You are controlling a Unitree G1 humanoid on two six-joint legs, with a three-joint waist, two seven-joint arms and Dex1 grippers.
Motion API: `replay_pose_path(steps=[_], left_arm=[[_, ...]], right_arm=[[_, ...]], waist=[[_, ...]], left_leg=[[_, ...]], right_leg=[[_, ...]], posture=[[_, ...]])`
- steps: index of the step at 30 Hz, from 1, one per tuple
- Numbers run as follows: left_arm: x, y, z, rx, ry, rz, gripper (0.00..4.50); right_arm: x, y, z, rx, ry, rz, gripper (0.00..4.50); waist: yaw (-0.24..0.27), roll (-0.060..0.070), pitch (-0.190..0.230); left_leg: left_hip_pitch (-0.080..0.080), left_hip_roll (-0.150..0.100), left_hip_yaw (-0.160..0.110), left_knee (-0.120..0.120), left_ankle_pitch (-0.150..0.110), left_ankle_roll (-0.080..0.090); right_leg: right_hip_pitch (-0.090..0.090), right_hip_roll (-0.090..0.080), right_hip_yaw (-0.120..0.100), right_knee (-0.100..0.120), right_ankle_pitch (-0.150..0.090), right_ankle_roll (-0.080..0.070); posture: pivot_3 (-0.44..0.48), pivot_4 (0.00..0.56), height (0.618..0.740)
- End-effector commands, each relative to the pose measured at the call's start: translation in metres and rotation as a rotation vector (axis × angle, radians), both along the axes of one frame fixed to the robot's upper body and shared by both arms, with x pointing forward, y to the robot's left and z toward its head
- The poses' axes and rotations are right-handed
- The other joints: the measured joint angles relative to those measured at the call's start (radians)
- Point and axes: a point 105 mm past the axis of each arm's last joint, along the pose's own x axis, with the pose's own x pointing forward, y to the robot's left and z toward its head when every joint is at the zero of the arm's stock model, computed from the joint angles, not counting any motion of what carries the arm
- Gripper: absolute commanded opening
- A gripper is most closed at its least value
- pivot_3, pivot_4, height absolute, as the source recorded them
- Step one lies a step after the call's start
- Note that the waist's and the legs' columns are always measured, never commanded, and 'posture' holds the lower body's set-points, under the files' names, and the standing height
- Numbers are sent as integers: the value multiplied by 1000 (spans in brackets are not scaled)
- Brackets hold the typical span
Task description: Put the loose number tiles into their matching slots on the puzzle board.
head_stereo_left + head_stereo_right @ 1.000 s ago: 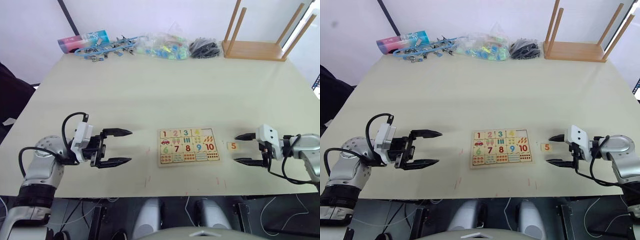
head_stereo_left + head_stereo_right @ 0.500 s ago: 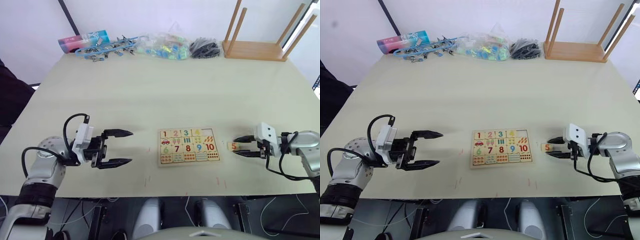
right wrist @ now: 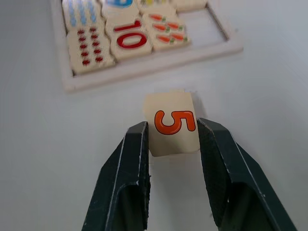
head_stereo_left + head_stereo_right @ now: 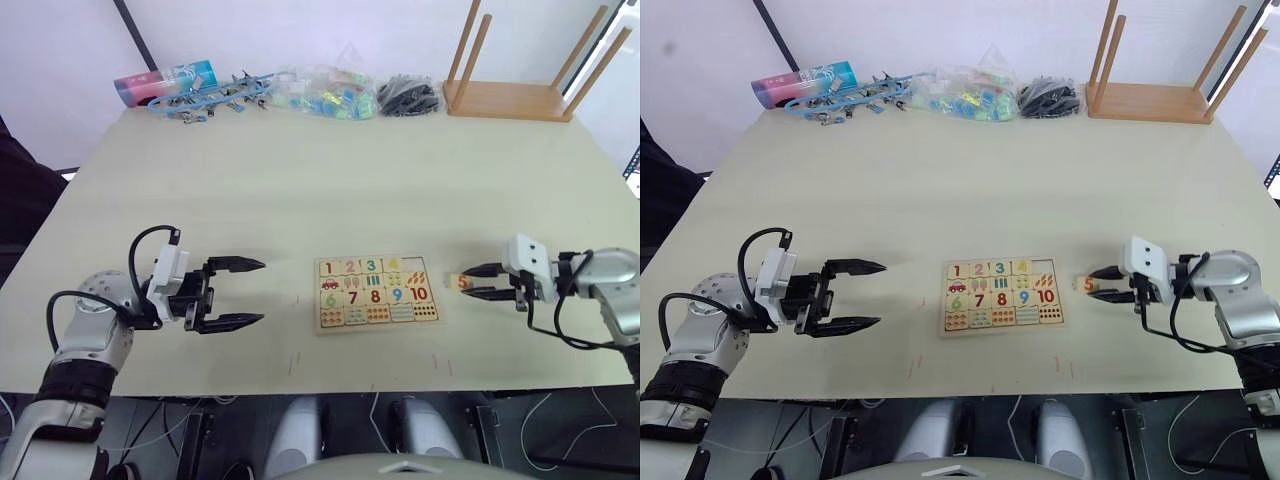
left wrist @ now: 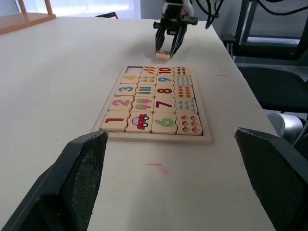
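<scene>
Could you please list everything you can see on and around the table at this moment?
Table: one, pale beige, under everything.
Puzzle board: one, pale wood with coloured digits, near the front edge; tiles 1 to 4 sit in its top row, the slot at the right end of that row is empty.
Number 5 tile: one, pale wood with an orange digit, just right of the board, between the right gripper's fingers.
Stool: one, wooden, upside down at the far right corner.
Tube: one, pink and blue, far left edge.
Blue and clear items: a cluster along the far edge.
Black bundle: one, beside the stool.
Left gripper: black fingers, open, left of the board.
Right gripper: black fingers, shut on the tile.
</scene>
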Motion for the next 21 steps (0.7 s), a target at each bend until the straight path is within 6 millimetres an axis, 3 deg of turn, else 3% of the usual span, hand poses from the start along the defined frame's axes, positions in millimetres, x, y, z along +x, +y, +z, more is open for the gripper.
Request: replay_pose_path(steps=[1, 8, 21], left_arm=[[-2, 2, 6, -3, -34, -29, 4500], [-2, 3, 5, -1, -40, -24, 4500], [-4, 4, 2, -5, -37, -19, 4500]], right_arm=[[5, 12, 24, -47, -48, -7, 902], [8, 38, 41, -109, 25, 0, 902], [30, 74, 45, -306, 71, -19, 902]], waist=[[0, 0, 0], [0, 0, 0], [-2, 0, 0]], left_leg=[[0, 0, 0, 0, 0, 0], [-1, 0, 0, 0, 0, 0], [-2, 0, 0, 0, 0, 0]], right_leg=[[0, 0, 0, 0, 0, 0], [-1, 0, 0, 0, 0, 0], [-3, -1, 0, 0, 0, 0]], posture=[[0, 150, 740], [0, 150, 740], [0, 150, 740]])
